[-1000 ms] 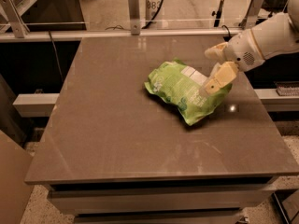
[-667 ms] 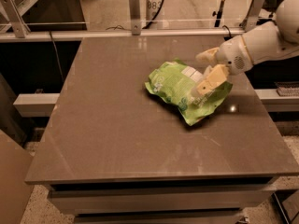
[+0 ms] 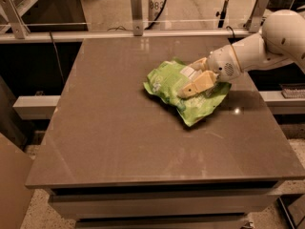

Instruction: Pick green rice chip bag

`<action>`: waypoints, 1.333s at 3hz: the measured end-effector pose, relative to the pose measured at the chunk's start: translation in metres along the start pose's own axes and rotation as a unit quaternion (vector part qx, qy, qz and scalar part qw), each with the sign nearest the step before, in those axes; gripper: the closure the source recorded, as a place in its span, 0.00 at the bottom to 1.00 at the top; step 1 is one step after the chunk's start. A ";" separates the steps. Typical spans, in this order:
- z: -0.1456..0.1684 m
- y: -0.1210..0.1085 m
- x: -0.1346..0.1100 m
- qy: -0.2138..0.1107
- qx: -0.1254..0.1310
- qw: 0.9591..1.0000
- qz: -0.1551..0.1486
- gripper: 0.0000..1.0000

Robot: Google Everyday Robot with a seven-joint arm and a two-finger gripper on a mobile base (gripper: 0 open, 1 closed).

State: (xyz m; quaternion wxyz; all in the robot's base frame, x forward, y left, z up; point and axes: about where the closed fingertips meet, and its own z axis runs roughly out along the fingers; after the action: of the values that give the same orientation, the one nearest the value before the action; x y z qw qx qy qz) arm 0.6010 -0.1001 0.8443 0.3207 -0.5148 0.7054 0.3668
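I see the green rice chip bag as a puffy, crinkled lime-green pouch. It lies flat and is creased all over, with its foil catching the light. Darker green print and some pale lettering run across its face, and a white label panel sits on the upper part. I cannot read any word, brand or figure on the bag or the panel. The only other writing is a few dark digits on a white post, far behind the claw and off to its left in the camera view, and I cannot read them with any certainty.

The gripper is right over the bag and reaches in from the right of the view on the end of the white arm. Its two cream fingers are spread apart, so the claw is open. One finger lies along the bag's far edge and the other across its middle, with the white panel showing between them. I cannot tell whether the pads actually press into the foil.

Most of the bag lies under and around the claw. Its left lobe sticks out past the fingertips, and its pointed lower corner reaches toward the camera on the near side of the claw. The bag rests on the grey-brown table, whose top spreads out widely to the left of the claw and in front of it.
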 end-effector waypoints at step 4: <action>-0.028 0.013 -0.083 0.061 0.084 0.985 -0.140 1.00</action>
State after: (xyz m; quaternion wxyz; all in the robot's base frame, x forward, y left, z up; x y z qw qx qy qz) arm 0.6086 -0.0803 0.9307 0.3674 -0.6009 0.6731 0.2255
